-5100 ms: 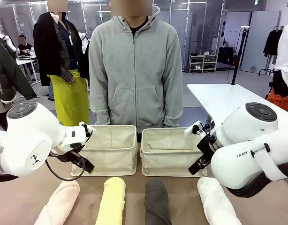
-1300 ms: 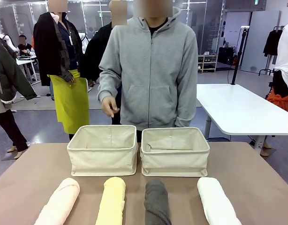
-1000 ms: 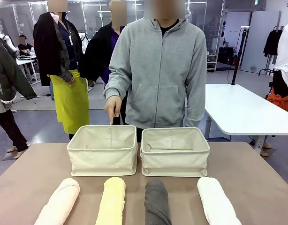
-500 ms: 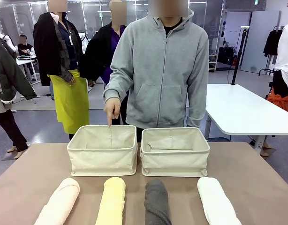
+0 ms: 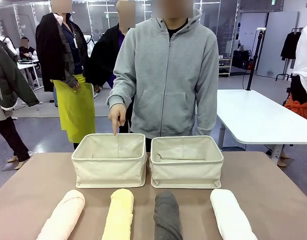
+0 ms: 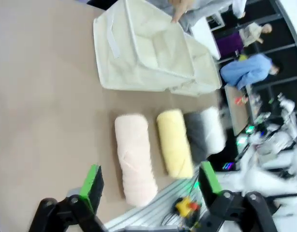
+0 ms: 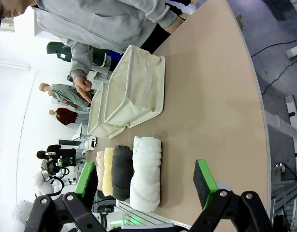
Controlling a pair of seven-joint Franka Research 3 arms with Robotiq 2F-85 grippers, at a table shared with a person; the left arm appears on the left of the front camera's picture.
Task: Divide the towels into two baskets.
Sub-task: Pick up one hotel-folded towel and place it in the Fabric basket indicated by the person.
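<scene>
The left claw (image 6: 151, 182), jaws apart, has the pink towel (image 6: 135, 157) low and central in its view, its long axis running six-to-twelve.

Right cream canvas basket (image 5: 186, 172) is wide open on top, but a person's pointing hand (image 5: 117, 115) hangs over the left basket (image 5: 109, 172) at its far rim.

Bright, even overhead light — left wrist view blurred, edges warped.

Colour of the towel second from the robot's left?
The towel is pale yellow; the front view shows it best.
</scene>
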